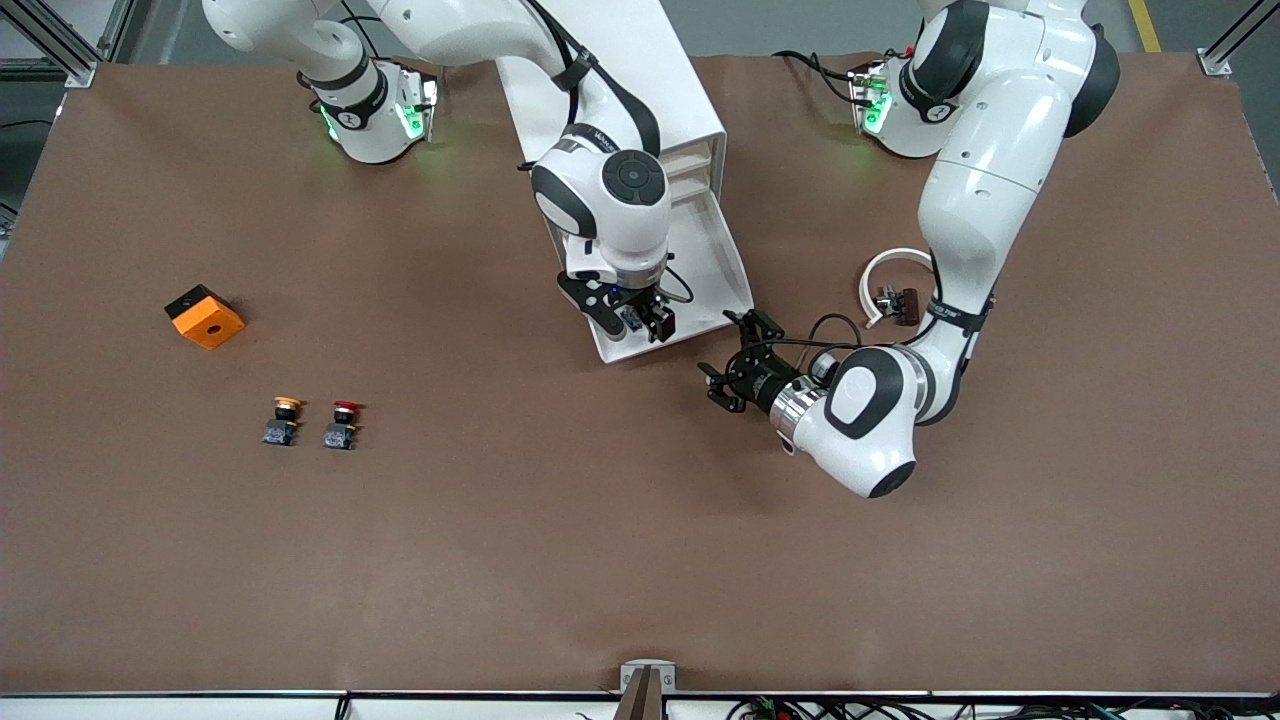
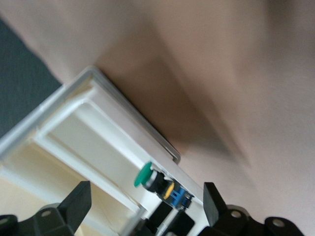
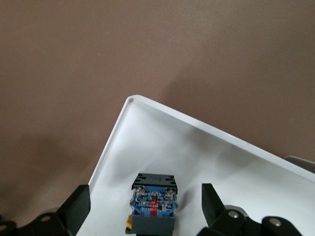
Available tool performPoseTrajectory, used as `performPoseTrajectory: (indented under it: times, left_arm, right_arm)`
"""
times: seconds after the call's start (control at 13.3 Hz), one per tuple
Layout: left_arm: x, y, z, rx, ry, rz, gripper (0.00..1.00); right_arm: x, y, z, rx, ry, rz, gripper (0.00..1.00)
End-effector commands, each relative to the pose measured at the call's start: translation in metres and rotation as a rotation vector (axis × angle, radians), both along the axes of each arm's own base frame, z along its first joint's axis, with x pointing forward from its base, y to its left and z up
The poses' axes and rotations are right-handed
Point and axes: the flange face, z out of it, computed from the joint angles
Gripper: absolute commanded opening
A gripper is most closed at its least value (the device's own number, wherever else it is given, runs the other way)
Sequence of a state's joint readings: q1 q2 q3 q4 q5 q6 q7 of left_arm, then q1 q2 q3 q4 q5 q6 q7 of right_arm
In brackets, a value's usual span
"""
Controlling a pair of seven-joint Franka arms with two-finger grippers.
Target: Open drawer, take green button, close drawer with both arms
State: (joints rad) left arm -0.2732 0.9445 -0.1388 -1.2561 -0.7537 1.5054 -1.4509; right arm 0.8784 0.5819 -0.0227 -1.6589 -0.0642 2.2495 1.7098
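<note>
Showing green cap, blue-grey base: button (image 2: 162,185) | in drawer (image 1: 700,270)

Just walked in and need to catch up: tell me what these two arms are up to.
The drawer of the white cabinet is pulled open, and the green button lies inside it. The right gripper is down in the drawer, open around the button but not closed on it. The left gripper, also open, sits just outside the drawer's front corner. A yellow button, a red button and an orange block lie toward the right arm's end.
</note>
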Motion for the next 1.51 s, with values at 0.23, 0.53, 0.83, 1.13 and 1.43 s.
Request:
performPoseTrajectory:
  times: [0.23,0.53,0.83,1.13,1.43]
  left_arm:
    - [0.021,0.019,0.025,-0.109,-0.403,-0.282,1.00]
    - [0.030,0.015,0.044,-0.115,-0.613,-0.439,1.00]
    - [0.031,-0.006,0.045,-0.036,-0.776,-0.543,1.00]
    - [0.028,-0.029,0.070,0.007,-0.872,-0.595,1.00]
    - [0.018,-0.048,0.073,0.087,-0.931,-0.766,1.00]
  right_arm:
    - [-0.002,0.008,-0.009,-0.009,0.000,-0.018,1.00]
    - [-0.004,0.009,-0.011,-0.008,0.003,-0.015,0.44]
    - [-0.008,0.012,-0.013,-0.014,0.013,-0.008,0.00]
    - [0.039,0.000,0.059,-0.011,0.067,-0.066,0.00]
    - [0.077,-0.051,0.126,-0.009,0.079,0.113,0.00]
